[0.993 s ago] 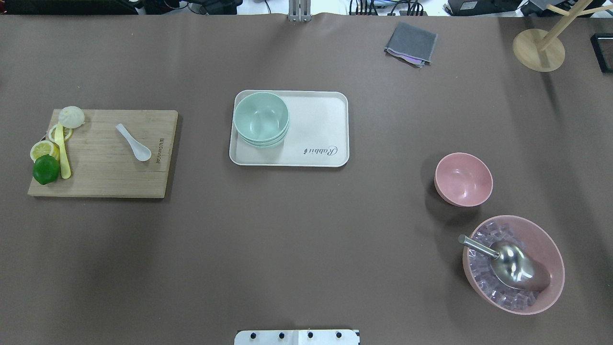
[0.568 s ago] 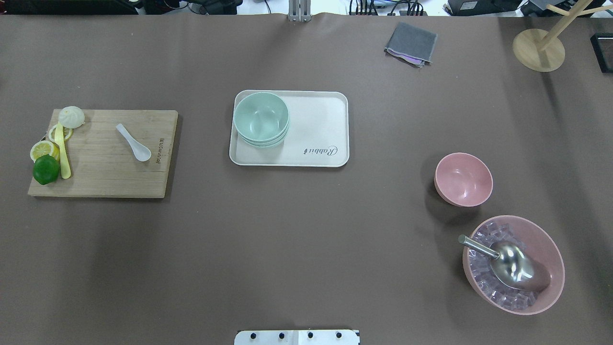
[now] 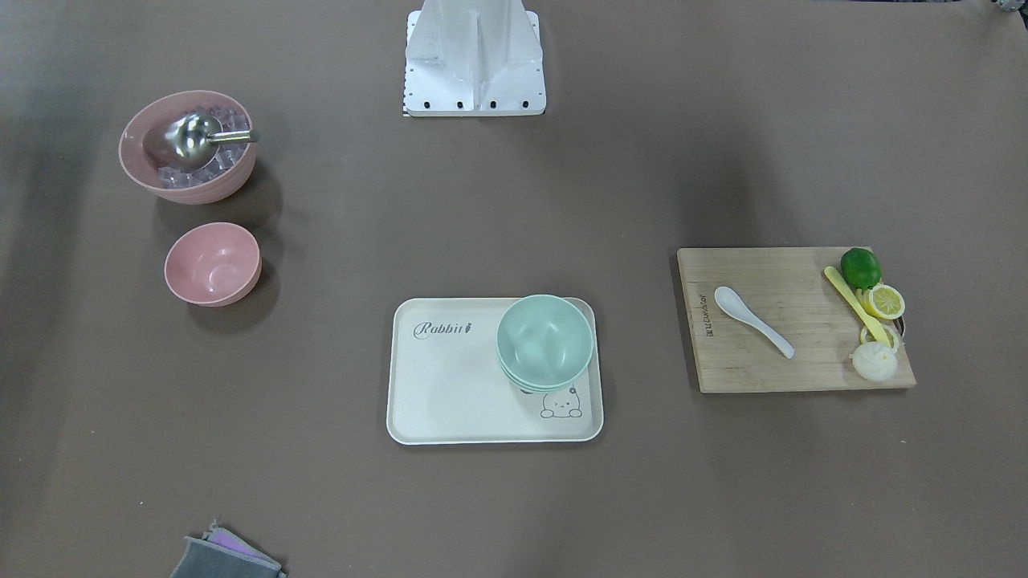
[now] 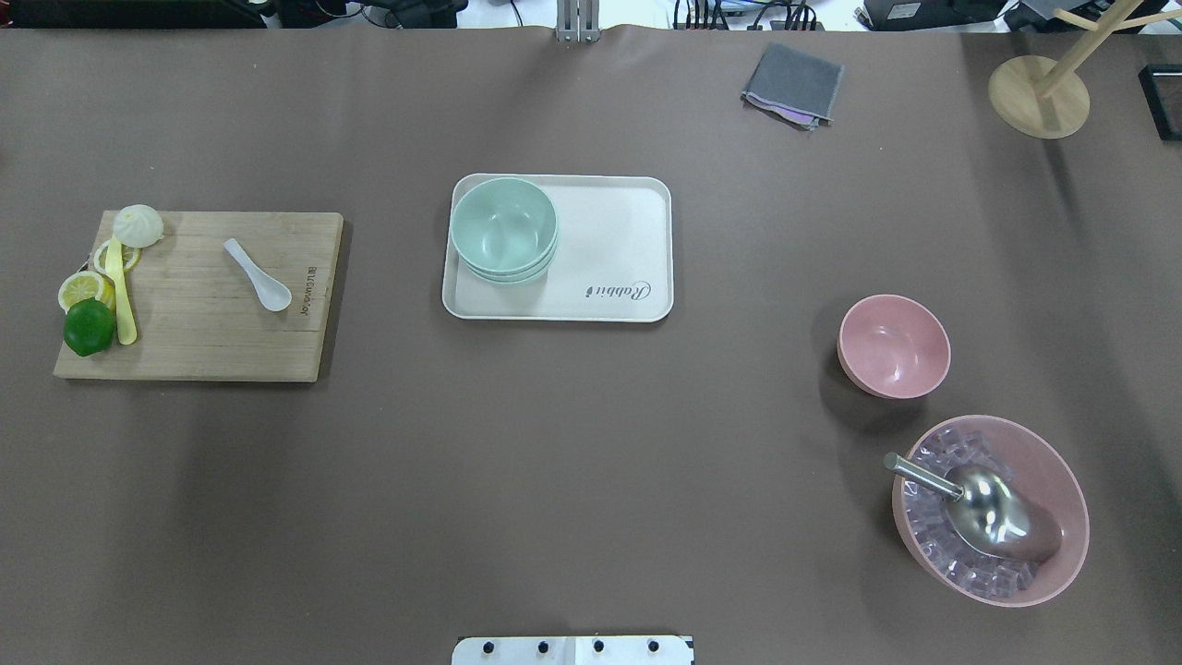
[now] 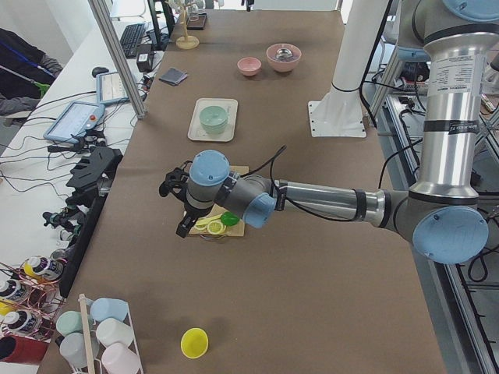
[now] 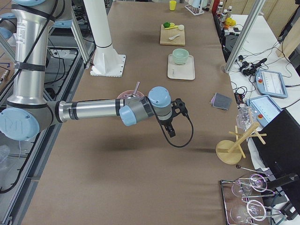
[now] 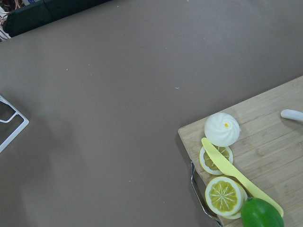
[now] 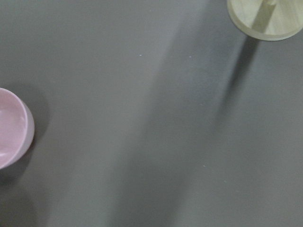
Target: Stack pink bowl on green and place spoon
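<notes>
The overhead view looks down from behind the robot, and the front-facing view looks steeply from the opposite edge; both share the tray point(image 4: 609, 240). Side views look along the bench point(image 5: 312, 296) from either end. Wrist cameras sit close: left over the cutting board point(image 7: 265, 137), right by the pink bowl point(image 8: 12, 127).

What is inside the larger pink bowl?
The larger pink bowl holds clear ice cubes and a metal scoop lying on them. The bowl's bottom is covered, so unseen.

Even bright light from above, soft shadows falling toward 7 o'clock from the pink bowl point(image 4: 894, 346) in the overhead view, glints on the metal scoop point(image 4: 993, 517), right wrist view dimmer, softer
</notes>
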